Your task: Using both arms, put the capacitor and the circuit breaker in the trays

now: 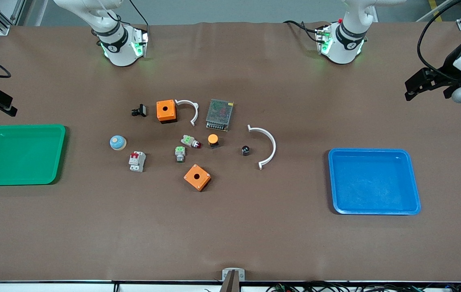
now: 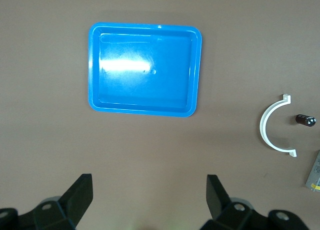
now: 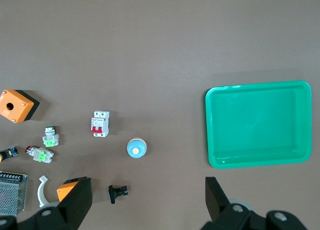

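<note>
The capacitor (image 1: 245, 150), a tiny black cylinder with a pale top, lies inside the curve of a large white clip; it also shows in the left wrist view (image 2: 305, 120). The circuit breaker (image 1: 137, 161), white-grey with red toggles, lies toward the right arm's end of the cluster and shows in the right wrist view (image 3: 100, 124). My left gripper (image 1: 413, 87) is open and empty, high over the table's left-arm end, with the blue tray (image 2: 145, 69) below it. My right gripper (image 1: 5, 104) is open and empty, high over the right-arm end by the green tray (image 3: 257, 125).
The blue tray (image 1: 374, 182) and the green tray (image 1: 19, 156) lie at the table's two ends. Between them lie two orange boxes (image 1: 166, 111) (image 1: 197, 177), a mesh power supply (image 1: 219, 114), two white curved clips (image 1: 269, 146) (image 1: 190, 109), a blue dome button (image 1: 117, 142), an orange-capped button (image 1: 213, 140), green push-button parts (image 1: 180, 154) and a black clip (image 1: 139, 110).
</note>
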{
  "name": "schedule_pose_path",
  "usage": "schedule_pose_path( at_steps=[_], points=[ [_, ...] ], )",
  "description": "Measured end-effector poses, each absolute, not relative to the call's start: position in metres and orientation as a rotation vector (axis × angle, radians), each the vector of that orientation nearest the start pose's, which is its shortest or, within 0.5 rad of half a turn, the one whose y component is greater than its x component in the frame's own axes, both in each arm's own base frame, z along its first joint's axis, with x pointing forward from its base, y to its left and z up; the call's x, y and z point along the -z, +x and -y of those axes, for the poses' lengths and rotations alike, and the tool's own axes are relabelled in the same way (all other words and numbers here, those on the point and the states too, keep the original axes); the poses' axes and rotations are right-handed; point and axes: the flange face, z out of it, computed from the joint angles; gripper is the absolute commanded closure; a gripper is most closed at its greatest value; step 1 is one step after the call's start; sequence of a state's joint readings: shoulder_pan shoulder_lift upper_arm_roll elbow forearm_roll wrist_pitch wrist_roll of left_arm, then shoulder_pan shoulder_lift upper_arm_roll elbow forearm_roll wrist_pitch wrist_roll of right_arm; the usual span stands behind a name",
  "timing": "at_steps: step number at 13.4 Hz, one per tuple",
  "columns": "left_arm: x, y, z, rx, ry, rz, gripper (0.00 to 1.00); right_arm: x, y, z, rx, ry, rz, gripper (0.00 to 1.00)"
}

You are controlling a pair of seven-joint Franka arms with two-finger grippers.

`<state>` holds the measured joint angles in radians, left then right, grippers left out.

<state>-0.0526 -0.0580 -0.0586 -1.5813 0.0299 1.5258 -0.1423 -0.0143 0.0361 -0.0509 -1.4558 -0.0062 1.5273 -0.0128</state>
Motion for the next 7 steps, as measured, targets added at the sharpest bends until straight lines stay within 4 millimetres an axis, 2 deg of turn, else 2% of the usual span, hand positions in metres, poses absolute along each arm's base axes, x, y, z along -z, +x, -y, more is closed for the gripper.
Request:
schedule_pose_path(
  at_steps=[5,7],
  points=[
    [-0.6467,0.5294,0.0571,0.009,-3.108,0.05,0.0,-0.6547,0.5606,0.037,0.056,-3.149,-0.084,0.0],
    [-0.6427,0.5359,0.0593,0.001,-3.109,0.044,0.0,-0.6547,0.5606,0.037,0.056,-3.149,-0.084,0.0]
  ],
)
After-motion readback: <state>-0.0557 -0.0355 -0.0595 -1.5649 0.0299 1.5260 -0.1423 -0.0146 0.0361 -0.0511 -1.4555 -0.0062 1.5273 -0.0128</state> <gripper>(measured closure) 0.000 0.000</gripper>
